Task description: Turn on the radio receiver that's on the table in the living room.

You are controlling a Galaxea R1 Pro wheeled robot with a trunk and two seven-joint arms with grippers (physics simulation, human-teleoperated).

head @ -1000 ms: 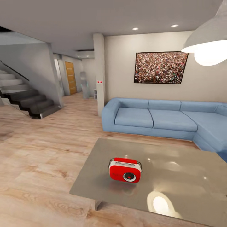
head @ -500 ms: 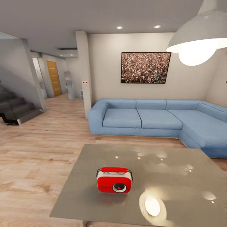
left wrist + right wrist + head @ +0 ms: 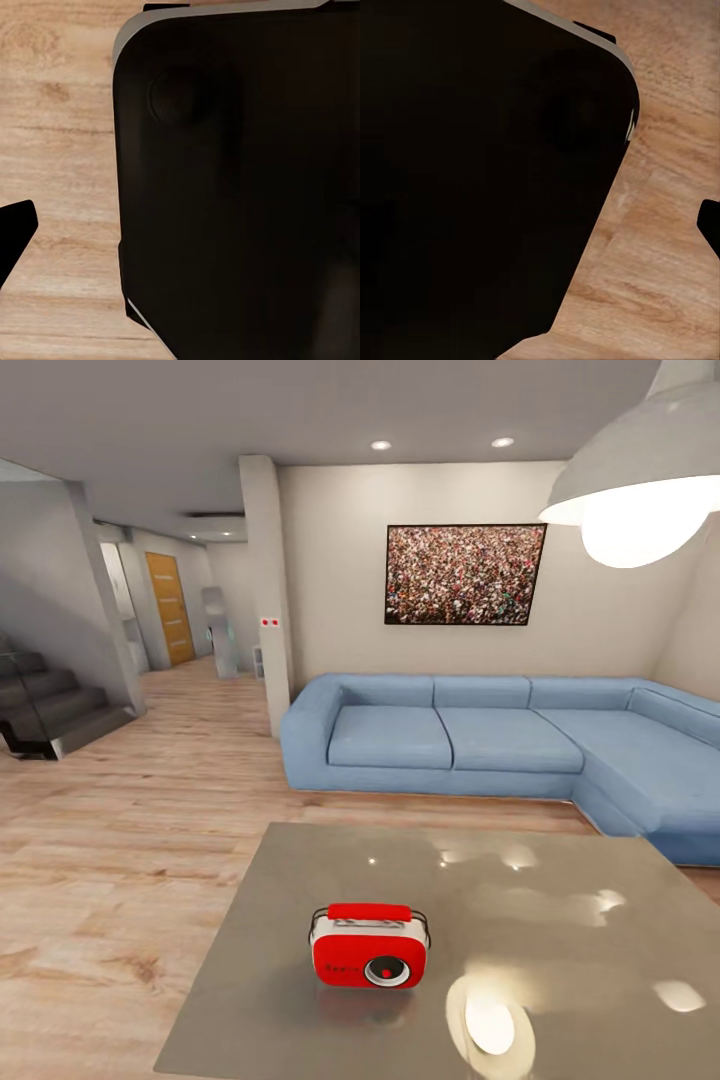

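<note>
One radio receiver [image 3: 369,947]: red, rounded body with pale trim, thin handle across the top, round dark dial on the front at its lower right; stands upright on the table, dial facing the camera.
Radio position: near the table's front-left part, well in from the left edge; a dim red reflection lies on the top just below it.
Table [image 3: 560,920]: low, rectangular, glossy grey-taupe top; bright lamp glare [image 3: 489,1025] sits on the surface just right of the radio, smaller highlights further back.
Living room floor [image 3: 110,860]: light wood planks, running left of the table and back toward the hall.
Sofa [image 3: 480,745]: blue sectional, beyond the table's far edge, against the beige wall, wrapping round on the right.
Crowd photo [image 3: 465,574]: large, dark frame, on the wall above the sofa.
Pendant lamp [image 3: 640,490]: grey shade, lit bulb, upper right of the head view, close to the camera.
Pillar [image 3: 265,590]: left of the sofa, two small red marks on it.
Staircase [image 3: 45,705]: dark steps at far left.
Door [image 3: 168,607]: orange-brown, at the hall's far end.
Left wrist view: large dark rounded panel [image 3: 240,187] close to the lens, plank floor [image 3: 60,150] beside it, a dark tip [image 3: 15,229] at the frame's edge.
Right wrist view: similar dark panel [image 3: 487,172] over plank floor [image 3: 660,247].
Left jaws: cannot tell whether parted or closed.
Right jaws: cannot tell either.
</note>
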